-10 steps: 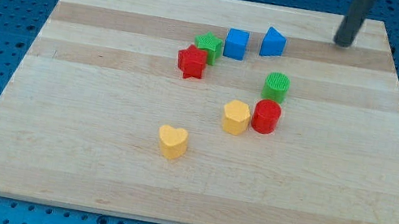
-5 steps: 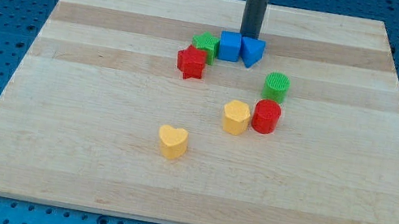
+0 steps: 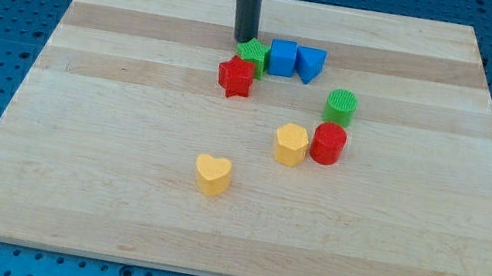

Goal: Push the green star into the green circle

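Observation:
The green star (image 3: pixel 254 55) sits at the board's upper middle, touching the red star (image 3: pixel 235 76) below-left and the blue cube (image 3: pixel 282 58) on its right. The green circle (image 3: pixel 340 106) stands to the right, just above the red circle (image 3: pixel 328 143). My tip (image 3: pixel 242 39) is right above the green star's upper-left edge, at or almost at contact.
A blue triangular block (image 3: pixel 309 64) touches the blue cube's right side. A yellow hexagon-like block (image 3: pixel 291 144) lies left of the red circle. A yellow heart (image 3: pixel 212 174) lies lower down. The wooden board (image 3: pixel 70 158) rests on a blue pegboard table.
My tip swept from the view's upper right leftward along the top, nudging the blue triangular block left against the blue cube, and now stands above the green star.

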